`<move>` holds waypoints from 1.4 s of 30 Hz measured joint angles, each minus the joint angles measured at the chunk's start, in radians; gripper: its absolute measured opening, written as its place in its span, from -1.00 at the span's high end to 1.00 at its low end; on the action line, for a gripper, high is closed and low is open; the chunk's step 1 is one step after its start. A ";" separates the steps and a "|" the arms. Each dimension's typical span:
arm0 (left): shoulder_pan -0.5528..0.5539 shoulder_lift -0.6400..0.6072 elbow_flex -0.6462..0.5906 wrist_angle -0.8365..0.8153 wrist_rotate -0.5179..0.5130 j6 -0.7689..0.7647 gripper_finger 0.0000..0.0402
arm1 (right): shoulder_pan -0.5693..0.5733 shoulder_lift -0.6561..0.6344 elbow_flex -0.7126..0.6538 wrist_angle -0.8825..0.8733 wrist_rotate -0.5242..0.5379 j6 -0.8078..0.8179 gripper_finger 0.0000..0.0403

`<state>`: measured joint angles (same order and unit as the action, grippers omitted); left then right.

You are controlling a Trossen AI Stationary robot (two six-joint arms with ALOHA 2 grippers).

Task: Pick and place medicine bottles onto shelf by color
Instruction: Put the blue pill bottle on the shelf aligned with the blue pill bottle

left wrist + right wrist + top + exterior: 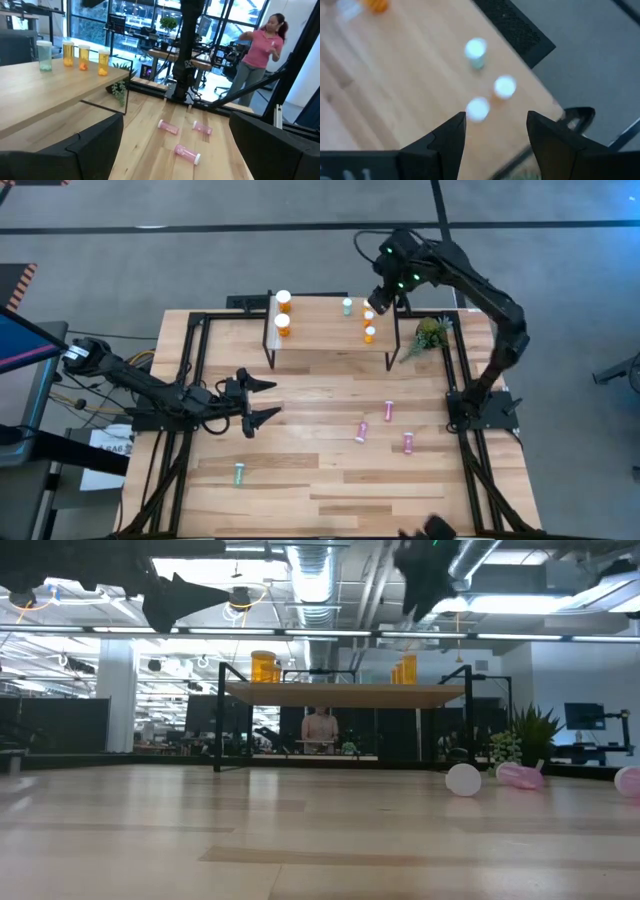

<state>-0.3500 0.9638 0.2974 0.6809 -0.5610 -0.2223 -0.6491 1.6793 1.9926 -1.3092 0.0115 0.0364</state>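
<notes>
Carrying a small raised light-wood shelf bearing orange and pale green white-capped bottles; lying on the wooden workbench: three pink bottles, one green bottle, a small plant.

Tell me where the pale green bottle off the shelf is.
High view: green bottle lies on the table's front left, apart from the three pink bottles.

Even overhead light, soft shadows, right wrist view blurred, window glare

Surface: pale wood planks, smooth satin finish. Shelf: same light wood, thin matt black metal legs. Medicine bottles: translucent glossy plastic, white caps. Right hand: matt black plastic.
</notes>
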 joint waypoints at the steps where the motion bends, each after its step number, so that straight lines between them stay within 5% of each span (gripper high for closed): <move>1: 0.000 0.000 0.000 -0.001 0.000 -0.003 -0.75 | 0.021 -0.024 -0.002 -0.021 0.019 0.000 -0.16; 15: -0.015 0.000 0.003 -0.043 0.067 -0.063 -0.75 | 0.603 -0.505 -0.369 0.060 0.352 0.288 -0.15; 20: -0.070 0.000 0.114 -0.231 0.030 -0.088 -0.75 | 0.772 -0.574 -0.529 0.155 0.419 0.390 -0.15; 23: -0.117 0.000 0.227 -0.495 0.002 -0.141 -0.75 | 0.850 -0.580 -0.596 0.214 0.441 0.405 -0.15; 30: -0.281 0.090 0.483 -1.129 0.004 -0.507 -0.75 | 0.995 -0.557 -0.692 0.370 0.534 0.412 -0.15; 35: -0.426 0.220 0.513 -1.296 0.086 -0.892 -0.75 | 1.082 -0.545 -0.773 0.456 0.636 0.433 -0.15; 42: -0.571 0.404 0.513 -1.391 0.285 -1.368 -0.75 | 1.129 -0.501 -0.825 0.510 0.646 0.492 -0.15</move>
<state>-0.9213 1.3674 0.8108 -0.7104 -0.2756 -1.5906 0.4801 1.1786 1.1679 -0.7993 0.6579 0.5289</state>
